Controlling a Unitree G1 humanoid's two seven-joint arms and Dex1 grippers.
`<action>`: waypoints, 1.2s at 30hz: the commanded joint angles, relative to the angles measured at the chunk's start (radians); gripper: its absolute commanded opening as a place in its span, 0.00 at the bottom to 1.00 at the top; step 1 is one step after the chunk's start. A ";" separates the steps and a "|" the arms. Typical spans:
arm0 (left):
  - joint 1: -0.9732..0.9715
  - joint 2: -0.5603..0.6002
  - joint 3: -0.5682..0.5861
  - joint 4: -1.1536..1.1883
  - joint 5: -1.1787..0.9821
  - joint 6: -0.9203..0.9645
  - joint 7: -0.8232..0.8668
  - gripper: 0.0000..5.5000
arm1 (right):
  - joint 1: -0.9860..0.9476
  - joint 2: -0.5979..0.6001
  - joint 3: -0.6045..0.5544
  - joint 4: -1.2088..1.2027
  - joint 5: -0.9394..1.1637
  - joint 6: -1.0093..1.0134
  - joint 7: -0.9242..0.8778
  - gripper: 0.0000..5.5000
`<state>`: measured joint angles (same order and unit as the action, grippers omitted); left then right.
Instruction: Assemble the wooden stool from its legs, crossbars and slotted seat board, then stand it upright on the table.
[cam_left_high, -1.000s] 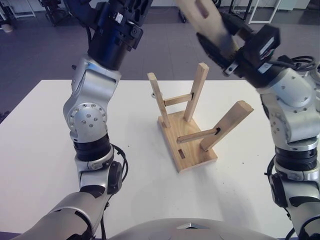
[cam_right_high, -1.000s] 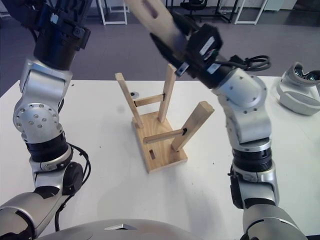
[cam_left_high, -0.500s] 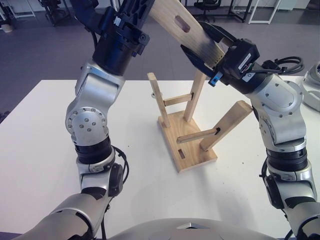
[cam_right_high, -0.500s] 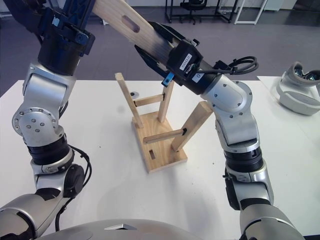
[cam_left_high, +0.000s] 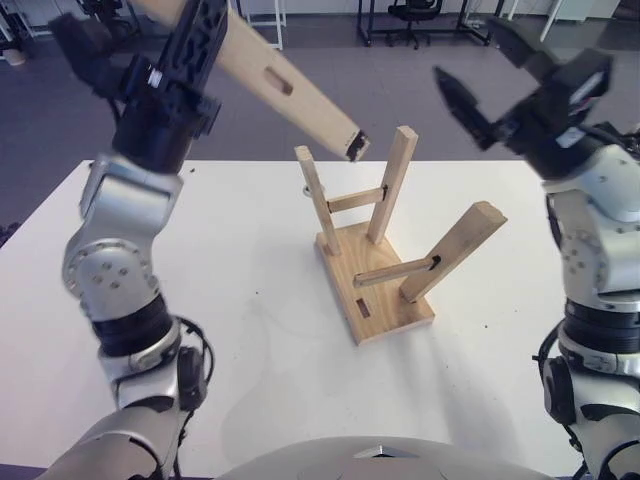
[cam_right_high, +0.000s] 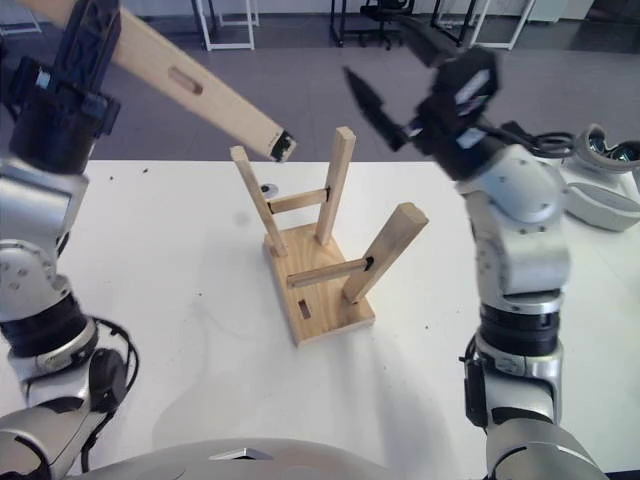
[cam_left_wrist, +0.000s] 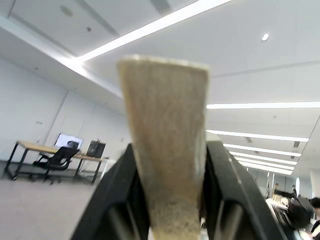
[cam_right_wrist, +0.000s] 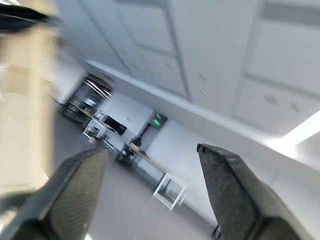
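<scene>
The slotted seat board (cam_left_high: 383, 300) lies flat on the white table (cam_left_high: 250, 330). Two legs (cam_left_high: 392, 180) stand upright in it, joined by a crossbar (cam_left_high: 355, 199). A third leg (cam_left_high: 458, 245) leans tilted at the right, with a crossbar (cam_left_high: 392, 271) in its slot. My left gripper (cam_left_high: 185, 62) is shut on a fourth wooden leg (cam_left_high: 290, 90), held high at the left, its free end slanting down over the stool. In the left wrist view this leg (cam_left_wrist: 165, 150) sits clamped between dark fingers (cam_left_wrist: 117, 205). My right gripper (cam_left_high: 488, 68) hovers open and empty at the upper right, its fingers (cam_right_wrist: 75, 195) spread wide.
A white headset (cam_right_high: 600, 180) lies on the table's far right. A small metal part (cam_right_high: 268, 188) rests behind the upright legs. Bare table stretches to the left and in front of the seat board.
My right gripper has let go of the fourth leg and drawn back to the right. The left gripper now holds the leg alone and has swung it leftward.
</scene>
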<state>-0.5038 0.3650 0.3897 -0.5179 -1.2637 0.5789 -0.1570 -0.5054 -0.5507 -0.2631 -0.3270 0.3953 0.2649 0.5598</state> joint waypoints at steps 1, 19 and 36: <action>0.243 0.061 0.021 -0.126 0.008 0.034 -0.038 0.20 | 0.235 -0.062 -0.003 0.163 -0.075 0.045 0.031 0.60; 0.760 -0.254 -0.115 -0.213 0.051 -0.075 0.453 0.20 | 0.542 0.027 0.471 0.270 -0.416 -0.314 0.139 0.60; 0.590 -0.118 -0.231 -0.067 0.446 -0.055 0.354 0.20 | 0.539 0.023 0.498 0.225 -0.451 -0.333 0.154 0.60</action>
<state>0.0845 0.2106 0.1757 -0.5997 -0.8864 0.4806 0.1924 0.0430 -0.5180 0.2375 -0.0887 -0.0441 -0.0626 0.7137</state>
